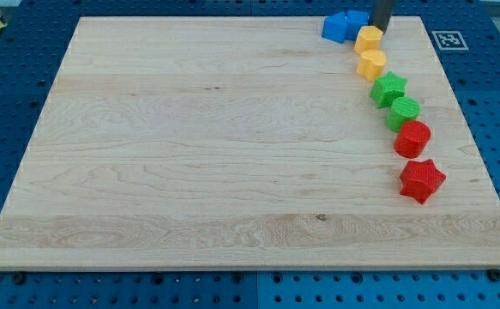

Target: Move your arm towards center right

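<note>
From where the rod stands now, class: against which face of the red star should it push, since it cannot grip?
My tip is at the view's top right, beside the yellow blocks. The red star ends the chain; its left and bottom sides are free, so push there.

My tip (380, 32) sits at the view's top right, touching or just beside the upper yellow block (369, 39) and right of two blue blocks (346, 25) whose shapes are hard to make out. On the wooden table (207, 146), a curved row runs down the view's right: the lower yellow block (371, 63), a green star (388, 88), a green rounded block (405, 112), a red cylinder (412, 138), and, a little apart, a red star (422, 179). A printed marker (448, 39) lies at the table's top-right corner.
</note>
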